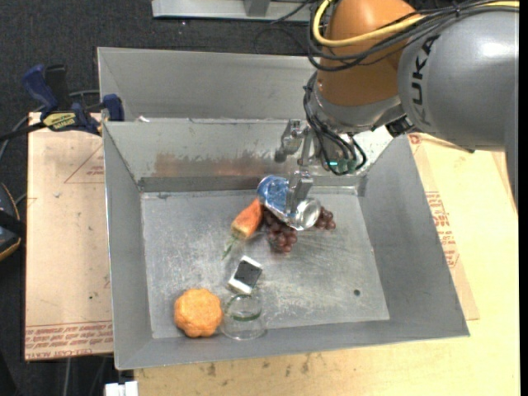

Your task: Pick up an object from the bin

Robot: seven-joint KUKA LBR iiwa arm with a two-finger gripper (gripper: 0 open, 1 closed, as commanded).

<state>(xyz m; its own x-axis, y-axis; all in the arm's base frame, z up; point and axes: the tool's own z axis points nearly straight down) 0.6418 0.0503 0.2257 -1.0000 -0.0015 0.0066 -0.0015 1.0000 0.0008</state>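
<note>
gripper [299, 198] over the blue-silver can [274, 193] by the grapes [283, 238]; i judge it light, slick, dentable, best pinched across its sides; whether the gripper's spread i cannot tell.

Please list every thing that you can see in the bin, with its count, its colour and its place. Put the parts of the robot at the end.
bin: one, grey metal, middle of the view
ball: one, orange, near left corner of the floor
glass: one, clear, close beside the ball, on its right
block: one, black and white, just behind the glass
carrot: one, orange with a green stem, middle of the floor
grapes: one bunch, dark purple, right of the carrot
shiny thing: one, blue and silver, behind the grapes
arm: one, grey with an orange cover, from the right
gripper: one, grey, at the shiny thing
</note>
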